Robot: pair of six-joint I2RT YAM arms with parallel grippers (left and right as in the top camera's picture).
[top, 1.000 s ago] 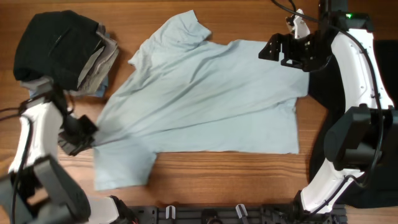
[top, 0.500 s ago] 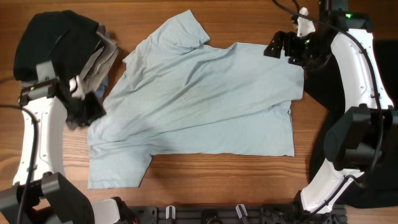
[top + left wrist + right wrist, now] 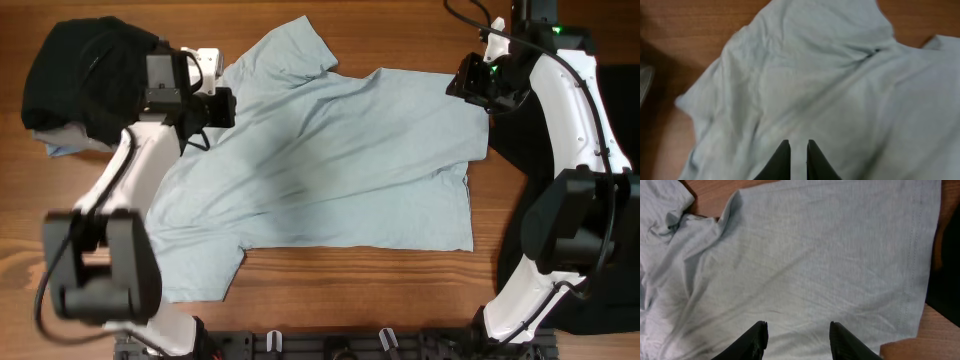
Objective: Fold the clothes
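The clothes: a pale light-blue T-shirt (image 3: 330,160) lies spread across the table, with one sleeve (image 3: 295,45) at the back and another (image 3: 195,270) at the front left. My left gripper (image 3: 226,108) hovers over the shirt's upper left part; in the left wrist view the left gripper (image 3: 797,143) has its jaws almost together, with nothing pinched and the T-shirt (image 3: 815,75) below. My right gripper (image 3: 468,84) is at the shirt's back right corner; in the right wrist view the right gripper (image 3: 797,326) stands open above the flat T-shirt (image 3: 820,255).
A pile of dark clothes (image 3: 80,70) sits at the back left, beside my left arm. A black cloth (image 3: 615,120) lies along the right edge, behind the right arm, and shows as the black cloth (image 3: 946,280) in the right wrist view. A black rack (image 3: 330,345) lines the front edge.
My left arm let go of the shirt's front-left edge and swung up to its upper left. The shirt's left side settled flatter. My right gripper's jaws narrowed and drew back slightly.
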